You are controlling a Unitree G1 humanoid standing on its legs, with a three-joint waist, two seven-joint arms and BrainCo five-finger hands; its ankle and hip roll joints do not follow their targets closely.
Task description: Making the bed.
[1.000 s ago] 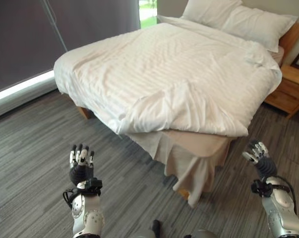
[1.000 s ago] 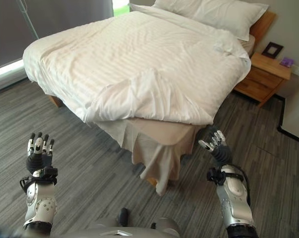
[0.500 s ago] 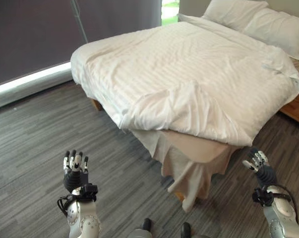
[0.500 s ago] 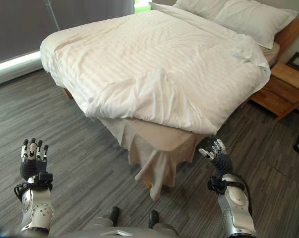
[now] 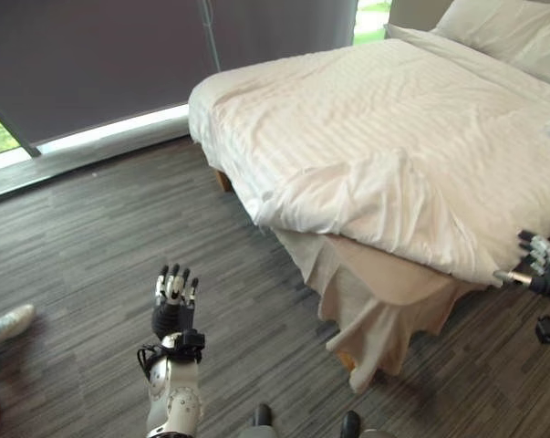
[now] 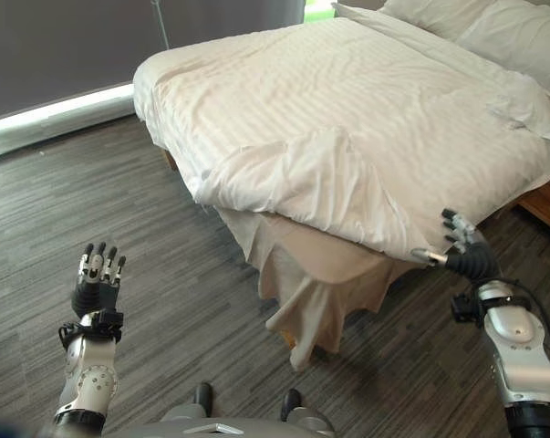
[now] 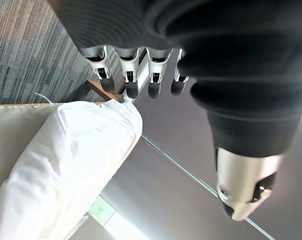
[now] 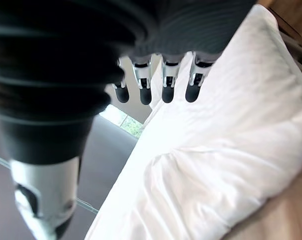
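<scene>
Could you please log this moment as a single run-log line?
stage: approaching bed | left robot hand: open, over floor | right robot hand: open, near duvet edge, apart | duvet corner rumpled, bed skirt exposed

Pillows (image 6: 493, 32) cut off by the upper edge, the far side of the white duvet (image 5: 393, 137) by the right edge of the left eye view. Right hand (image 5: 544, 274) half clipped at that same edge. Bed legs mostly hidden under the hanging beige sheet (image 6: 316, 283); a shoe (image 5: 3, 324) cropped at the left border.
</scene>
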